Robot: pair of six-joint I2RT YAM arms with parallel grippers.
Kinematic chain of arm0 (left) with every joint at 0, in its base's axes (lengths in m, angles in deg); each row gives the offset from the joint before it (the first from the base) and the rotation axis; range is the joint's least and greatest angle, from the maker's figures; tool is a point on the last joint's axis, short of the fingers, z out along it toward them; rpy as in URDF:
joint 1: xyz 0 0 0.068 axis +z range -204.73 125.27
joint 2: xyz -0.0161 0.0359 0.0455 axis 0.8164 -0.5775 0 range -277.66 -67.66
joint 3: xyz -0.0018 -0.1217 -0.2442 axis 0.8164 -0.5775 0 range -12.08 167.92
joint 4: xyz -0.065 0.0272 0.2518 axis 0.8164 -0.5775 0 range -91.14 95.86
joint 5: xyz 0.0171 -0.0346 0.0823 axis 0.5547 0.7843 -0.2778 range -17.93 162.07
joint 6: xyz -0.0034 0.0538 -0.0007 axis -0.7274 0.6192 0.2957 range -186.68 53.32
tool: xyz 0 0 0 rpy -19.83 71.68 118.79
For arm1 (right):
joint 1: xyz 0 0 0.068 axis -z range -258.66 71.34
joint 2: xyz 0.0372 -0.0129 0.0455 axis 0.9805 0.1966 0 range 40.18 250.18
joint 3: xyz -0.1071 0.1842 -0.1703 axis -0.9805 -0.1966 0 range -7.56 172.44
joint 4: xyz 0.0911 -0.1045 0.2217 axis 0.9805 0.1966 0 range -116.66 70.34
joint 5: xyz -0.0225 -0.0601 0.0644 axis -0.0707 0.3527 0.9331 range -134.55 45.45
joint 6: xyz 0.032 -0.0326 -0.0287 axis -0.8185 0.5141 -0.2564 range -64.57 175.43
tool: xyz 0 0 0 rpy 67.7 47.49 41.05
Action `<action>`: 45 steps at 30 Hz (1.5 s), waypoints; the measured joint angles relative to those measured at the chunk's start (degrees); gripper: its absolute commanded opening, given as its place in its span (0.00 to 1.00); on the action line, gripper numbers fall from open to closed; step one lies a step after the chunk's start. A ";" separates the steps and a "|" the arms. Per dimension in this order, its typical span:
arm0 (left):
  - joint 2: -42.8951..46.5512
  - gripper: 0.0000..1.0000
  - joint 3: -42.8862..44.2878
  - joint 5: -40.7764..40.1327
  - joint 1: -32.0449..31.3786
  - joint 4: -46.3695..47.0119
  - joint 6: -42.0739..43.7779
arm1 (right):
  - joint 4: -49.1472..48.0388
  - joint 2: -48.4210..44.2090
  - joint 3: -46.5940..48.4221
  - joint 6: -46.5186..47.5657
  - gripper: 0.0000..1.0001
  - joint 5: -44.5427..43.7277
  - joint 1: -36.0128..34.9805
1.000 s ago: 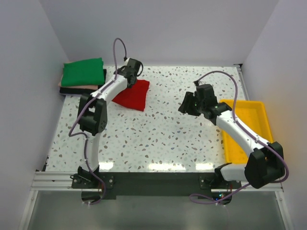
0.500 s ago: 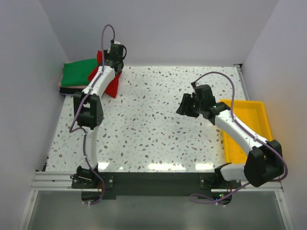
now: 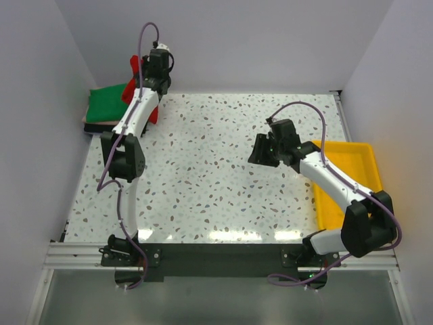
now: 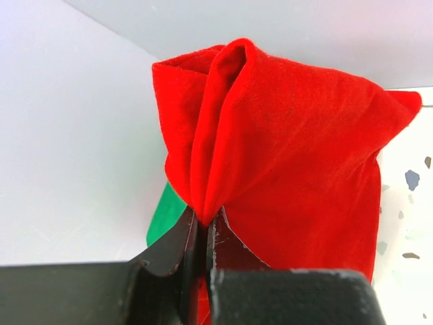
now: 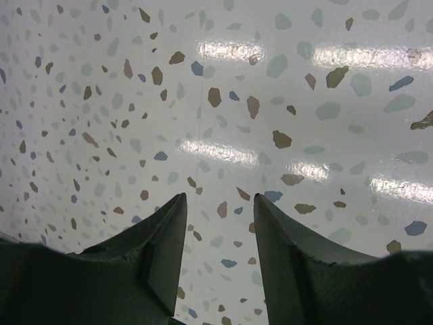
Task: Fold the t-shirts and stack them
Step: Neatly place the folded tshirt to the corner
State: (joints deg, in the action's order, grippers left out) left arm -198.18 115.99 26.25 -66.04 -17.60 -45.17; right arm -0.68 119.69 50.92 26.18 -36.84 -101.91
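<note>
Left jaws clenched on a bunched red shirt (image 4: pixel 291 149), held above the green shirt (image 3: pixel 107 101) at the surface's (image 3: pixel 216 189) far left corner, right jaws parted, empty.

The red t-shirt (image 4: pixel 284 149) hangs in the air at the far left, bunched into vertical folds. The green t-shirt (image 3: pixel 107 103) lies flat, folded square, just beside it.

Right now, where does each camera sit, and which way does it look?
Top: above and behind, looking down on the table; left arm and right arm show whole.
Left wrist: on the left arm, looking along the left gripper, shut on the red shirt.
Right wrist: on the right arm, looking down at the table past the open right gripper.
Shared: top and left wrist both show the red shirt and green shirt.
</note>
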 measured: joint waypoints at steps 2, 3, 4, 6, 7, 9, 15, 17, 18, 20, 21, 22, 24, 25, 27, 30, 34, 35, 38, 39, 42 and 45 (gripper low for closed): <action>0.02 0.00 0.31 0.04 0.07 0.44 0.70 | 0.11 0.07 0.00 0.02 0.47 0.00 0.00; 0.02 0.00 0.44 0.13 0.11 0.74 1.01 | 0.17 0.07 0.00 0.02 0.47 0.00 0.00; 0.07 0.00 0.57 0.35 0.17 0.98 1.38 | 0.17 0.07 0.00 0.09 0.47 0.00 0.00; 0.26 0.00 0.63 0.90 0.46 1.46 1.81 | 0.22 0.07 0.00 0.24 0.47 -0.02 0.00; 0.46 0.00 0.70 1.22 0.68 1.57 1.88 | 0.22 0.07 0.00 0.31 0.47 -0.02 0.00; 0.98 0.00 0.70 2.10 1.42 1.57 1.86 | 0.22 0.20 0.02 0.42 0.47 -0.02 0.00; 3.61 0.00 0.68 6.23 5.73 1.51 1.07 | 0.44 1.73 0.28 0.46 0.46 -0.24 0.00; 4.66 0.00 0.61 8.31 7.67 1.53 0.24 | 0.50 1.97 0.33 0.46 0.46 -0.33 0.00; 5.09 0.00 0.57 9.73 8.72 1.53 -0.22 | 0.57 2.05 0.33 0.46 0.46 -0.46 0.00; 5.53 0.00 0.42 12.63 10.93 1.57 -1.62 | 0.57 2.47 0.39 0.46 0.46 -0.55 0.00; 5.55 0.02 0.28 14.45 12.11 1.60 -2.64 | 0.57 2.78 0.42 0.48 0.46 -0.61 0.00; 5.51 0.14 0.11 15.91 13.16 1.55 -3.45 | 0.57 3.08 0.44 0.48 0.46 -0.61 -0.02; 4.83 0.59 -0.35 18.93 15.87 1.36 -5.79 | 0.59 3.91 0.44 0.48 0.46 -0.66 -0.11; 4.13 0.65 -0.31 19.82 17.27 1.57 -7.45 | 0.61 4.42 0.44 0.61 0.46 -0.68 -0.22; 2.75 0.71 -0.24 21.77 19.80 1.33 -10.93 | 0.61 4.94 0.44 0.85 0.48 -0.68 -0.52; 0.85 0.92 -0.24 23.67 23.50 0.13 -15.37 | 0.57 5.18 0.44 1.22 0.50 -0.63 -1.27; 1.09 1.00 -0.35 25.99 25.53 -1.11 -20.65 | 0.37 5.16 0.44 1.42 0.52 -0.66 -2.10; 1.60 1.00 -0.59 26.60 25.40 -1.01 -21.59 | 0.31 5.11 0.44 1.46 0.54 -0.68 -2.23; 5.86 1.00 -5.16 28.11 23.96 0.63 -24.13 | 0.31 4.55 0.44 1.51 0.55 -0.81 -2.27; 7.89 1.00 -7.28 28.57 23.28 1.36 -25.09 | 0.31 4.15 0.44 1.51 0.55 -0.92 -2.27; 13.79 1.00 -12.52 29.81 21.24 2.54 -28.09 | 0.15 2.58 0.44 1.51 0.56 -1.18 -2.25; 20.26 1.00 -17.64 33.27 19.56 3.30 -32.44 | 0.13 0.68 0.39 1.44 0.60 -1.81 -2.25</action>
State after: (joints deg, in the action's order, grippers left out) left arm -177.91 98.36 59.51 -46.48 -14.30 -77.60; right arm -0.55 120.37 51.32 27.62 -38.66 -104.16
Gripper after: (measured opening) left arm 0.997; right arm 0.580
